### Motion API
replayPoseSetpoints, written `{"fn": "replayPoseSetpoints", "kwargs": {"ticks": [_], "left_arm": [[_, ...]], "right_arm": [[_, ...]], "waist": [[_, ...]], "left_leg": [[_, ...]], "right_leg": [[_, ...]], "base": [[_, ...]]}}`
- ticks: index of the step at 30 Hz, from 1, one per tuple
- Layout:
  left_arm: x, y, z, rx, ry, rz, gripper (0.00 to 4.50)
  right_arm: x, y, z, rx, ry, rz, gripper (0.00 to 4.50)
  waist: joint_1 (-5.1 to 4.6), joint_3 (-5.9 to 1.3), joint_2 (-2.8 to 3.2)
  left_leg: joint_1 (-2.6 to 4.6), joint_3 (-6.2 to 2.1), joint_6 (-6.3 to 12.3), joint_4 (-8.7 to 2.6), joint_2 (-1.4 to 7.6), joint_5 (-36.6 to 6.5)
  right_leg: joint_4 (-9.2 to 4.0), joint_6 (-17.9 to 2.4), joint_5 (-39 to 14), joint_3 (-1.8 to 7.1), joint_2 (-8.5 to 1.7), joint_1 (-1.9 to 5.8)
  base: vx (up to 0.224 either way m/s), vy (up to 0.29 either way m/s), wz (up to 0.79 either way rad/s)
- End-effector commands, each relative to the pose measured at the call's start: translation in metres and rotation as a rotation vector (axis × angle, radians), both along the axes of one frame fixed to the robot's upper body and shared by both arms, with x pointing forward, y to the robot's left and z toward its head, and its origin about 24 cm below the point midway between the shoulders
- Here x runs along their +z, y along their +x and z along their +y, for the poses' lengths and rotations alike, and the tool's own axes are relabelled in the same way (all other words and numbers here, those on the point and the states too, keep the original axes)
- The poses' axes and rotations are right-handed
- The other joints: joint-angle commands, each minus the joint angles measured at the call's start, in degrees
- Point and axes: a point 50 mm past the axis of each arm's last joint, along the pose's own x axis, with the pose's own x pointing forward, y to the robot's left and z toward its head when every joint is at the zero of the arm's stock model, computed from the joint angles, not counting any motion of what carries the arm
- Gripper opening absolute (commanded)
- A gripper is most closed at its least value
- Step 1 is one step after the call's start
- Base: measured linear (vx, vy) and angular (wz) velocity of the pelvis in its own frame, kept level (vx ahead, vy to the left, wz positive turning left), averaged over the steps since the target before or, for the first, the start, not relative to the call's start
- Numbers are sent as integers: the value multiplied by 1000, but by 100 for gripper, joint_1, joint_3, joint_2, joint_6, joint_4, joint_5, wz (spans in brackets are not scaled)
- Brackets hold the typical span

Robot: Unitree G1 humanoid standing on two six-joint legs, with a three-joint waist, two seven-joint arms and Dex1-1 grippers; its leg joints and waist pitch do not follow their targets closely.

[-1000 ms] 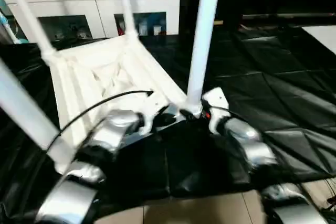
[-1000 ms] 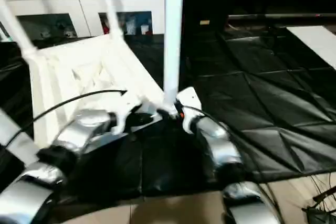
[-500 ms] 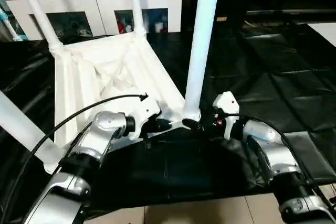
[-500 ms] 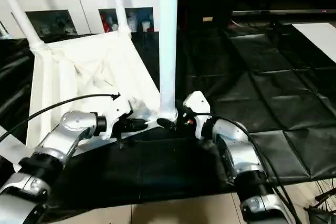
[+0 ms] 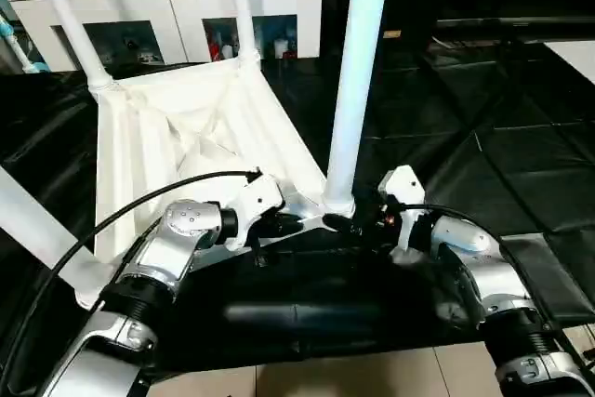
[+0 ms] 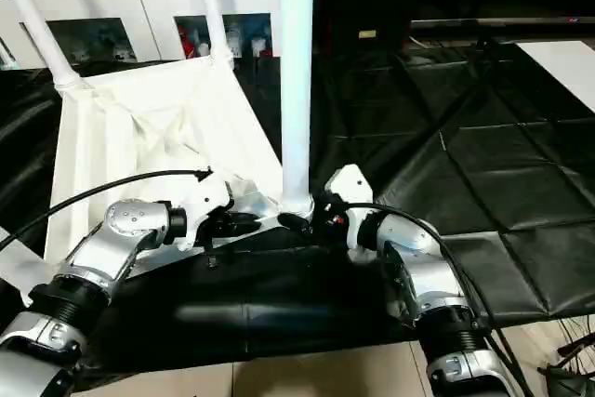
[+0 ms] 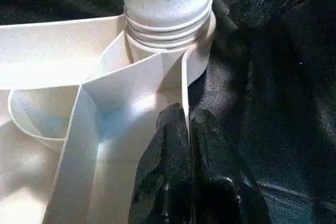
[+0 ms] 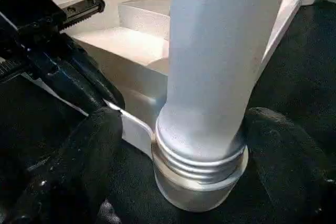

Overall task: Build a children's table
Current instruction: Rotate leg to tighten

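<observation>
Since a second ago my head has steadied and lifted, so the whole scene sits clearer in view, while my two arms have hardly shifted: both are still at the near corner socket (image 8: 202, 179) of the small white plastic children's table (image 5: 177, 137), which lies upside down on the black cloth-draped table (image 5: 483, 118) with its ribbed underside up. From that socket the nearest long tapered white tube leg (image 5: 353, 72) rises upright, its threaded end seated in the ring with several ridges still showing. My left gripper (image 7: 186, 145) is pinching the thin white rib that runs into the socket, its two black fingers pressed together on either side of it. My right gripper (image 8: 202, 129) has its fingers spread around the base of the leg, one pad (image 8: 79, 156) on each side, not visibly squeezing it. Three other legs stand farther from the socket, two of them toward the white cabinet with glass doors (image 5: 177, 16). I judge this last leg needs more turning home.
</observation>
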Motion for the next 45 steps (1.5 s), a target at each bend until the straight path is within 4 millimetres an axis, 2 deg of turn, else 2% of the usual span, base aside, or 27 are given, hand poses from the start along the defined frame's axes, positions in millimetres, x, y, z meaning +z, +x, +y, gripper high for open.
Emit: {"fn": "replayPoseSetpoints", "kwargs": {"ticks": [1,5,18,26,33,45], "left_arm": [[-21,-11,1,-7,36,79,0],[-21,-11,1,-7,36,79,0],[-21,-11,1,-7,36,79,0],[-21,-11,1,-7,36,79,0],[-21,-11,1,-7,36,79,0],[-21,-11,1,-7,36,79,0]], "right_arm": [[-7,-5,10,57,-22,36,386],[-7,-5,10,57,-22,36,386],[-7,-5,10,57,-22,36,386],[-7,-5,10,57,-22,36,386],[-7,-5,10,57,-22,36,386],[-7,-5,10,57,-22,36,386]], "waist": [[34,-301,-78],[40,-315,-79],[41,-326,-83],[39,-305,-82],[37,-317,-81],[40,-321,-82]], "left_leg": [[23,-110,534,-322,280,-1061],[21,-106,584,-303,273,-934],[11,-107,643,-280,267,-830],[12,-114,535,-290,269,-1090],[11,-114,538,-278,263,-1022],[9,-114,565,-273,263,-982]], "right_leg": [[-303,-1469,-611,180,-294,263],[-277,-1507,-395,178,-292,270],[-252,-1544,-280,170,-283,280],[-289,-1468,-716,180,-294,259],[-268,-1487,-533,180,-288,261],[-262,-1493,-514,177,-286,264]], "base": [[0,0,0],[0,0,0],[0,0,0],[0,0,0],[0,0,0],[0,0,0]]}}
